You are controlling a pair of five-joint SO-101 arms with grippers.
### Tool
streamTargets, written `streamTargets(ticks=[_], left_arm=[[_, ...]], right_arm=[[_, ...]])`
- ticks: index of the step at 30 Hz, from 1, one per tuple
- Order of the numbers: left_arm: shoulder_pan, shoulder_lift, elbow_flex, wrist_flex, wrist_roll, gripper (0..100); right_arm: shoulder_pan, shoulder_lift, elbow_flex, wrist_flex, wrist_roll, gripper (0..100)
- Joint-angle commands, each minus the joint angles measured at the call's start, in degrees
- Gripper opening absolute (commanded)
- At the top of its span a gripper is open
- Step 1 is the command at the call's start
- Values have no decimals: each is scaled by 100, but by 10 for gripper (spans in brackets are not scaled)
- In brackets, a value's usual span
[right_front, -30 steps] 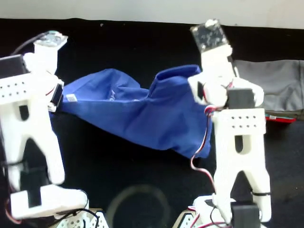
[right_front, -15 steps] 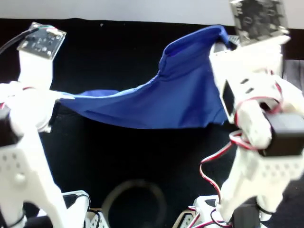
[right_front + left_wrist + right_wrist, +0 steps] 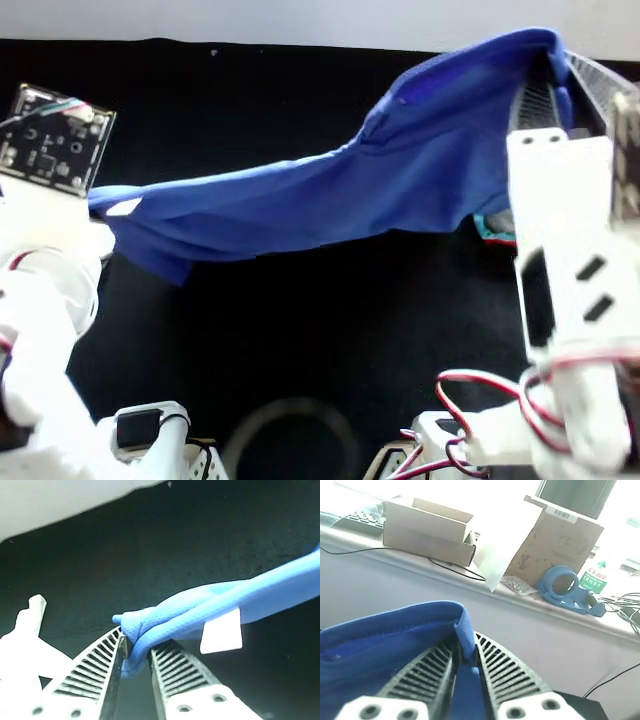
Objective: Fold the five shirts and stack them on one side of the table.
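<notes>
Two closed grippers stretch the blue shirt [image 3: 400, 180] above the black table [image 3: 300, 340], the left gripper [image 3: 134, 642] pinching a bunched edge low, the right gripper [image 3: 465, 647] a hem held high, likely to spread it flat for folding.

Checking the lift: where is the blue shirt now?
In the high view the blue shirt hangs stretched above the table, one end in the left tool, the higher end in the right tool.

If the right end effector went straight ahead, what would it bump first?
Past the blue shirt it grips, probably the pale wall below the cardboard boxes, though depth is unclear.
</notes>
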Motion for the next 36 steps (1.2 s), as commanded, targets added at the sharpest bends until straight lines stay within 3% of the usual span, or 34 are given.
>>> streamTargets(ticks=[1, 6, 16, 36], left_arm=[[40, -277, -180, -308, 35, 8], [40, -716, -180, -703, 44, 8], [31, -963, -189, -932, 44, 8], [40, -1859, 66, -484, 44, 8]], right_arm=[[75, 4, -743, 259, 18, 5], [84, 4, -1499, 356, 44, 5], [92, 4, -1648, -752, 53, 5], [92, -963, -1604, -259, 44, 5]])
